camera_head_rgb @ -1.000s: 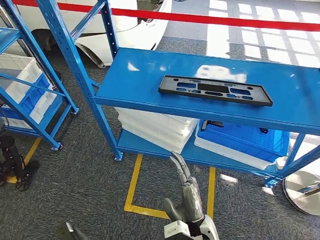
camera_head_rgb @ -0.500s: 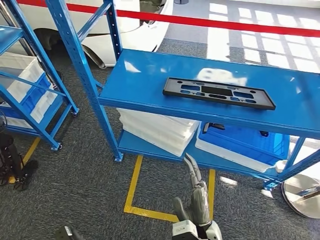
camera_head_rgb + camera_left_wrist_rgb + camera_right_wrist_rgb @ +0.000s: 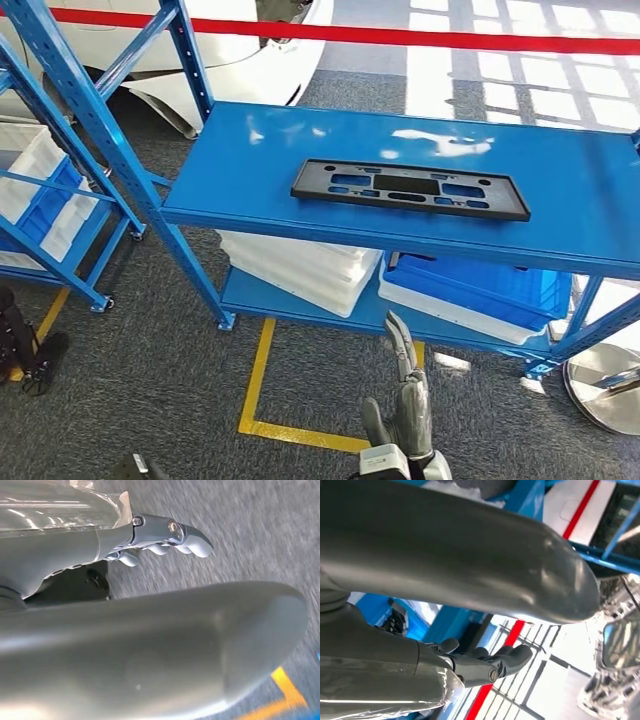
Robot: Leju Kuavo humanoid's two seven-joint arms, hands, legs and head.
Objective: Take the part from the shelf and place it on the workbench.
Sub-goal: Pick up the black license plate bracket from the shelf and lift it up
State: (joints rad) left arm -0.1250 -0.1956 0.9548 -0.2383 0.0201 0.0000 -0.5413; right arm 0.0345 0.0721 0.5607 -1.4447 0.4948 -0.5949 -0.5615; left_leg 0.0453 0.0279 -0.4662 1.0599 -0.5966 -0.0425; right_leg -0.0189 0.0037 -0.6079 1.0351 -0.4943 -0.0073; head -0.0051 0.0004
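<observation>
Part point(image 3: 410, 189), black slotted plate, lay untouched on blue shelf point(image 3: 249, 180). Right hand point(image 3: 407, 395) released, fingers extended, below shelf edge. Left hand point(image 3: 166, 535) empty, fingers apart. Grasp, transfer pending.

Right robot hand point(image 3: 406, 400): grey smooth cover, thick grey thumb, darker segmented fingers point(image 3: 508, 657) with a round screw at a knuckle. Left robot hand point(image 3: 162, 535): silver-grey fingers with pale rounded tips; clear plastic wrap is noted over the wrist cover.
</observation>
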